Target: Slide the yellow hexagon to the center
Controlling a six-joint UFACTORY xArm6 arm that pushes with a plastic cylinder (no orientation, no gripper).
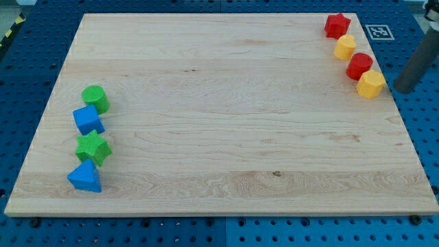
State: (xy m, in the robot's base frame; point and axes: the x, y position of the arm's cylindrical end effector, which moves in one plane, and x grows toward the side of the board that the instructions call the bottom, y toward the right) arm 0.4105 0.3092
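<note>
Yellow hexagon [370, 84] at table's [226, 103] right edge, just below red block [359, 66]. Tip [400, 88] just right of hexagon, apart. No fingers fitted; state not applicable.

Rod [418, 62] cut off by the view's right edge — upper length unseen.
</note>
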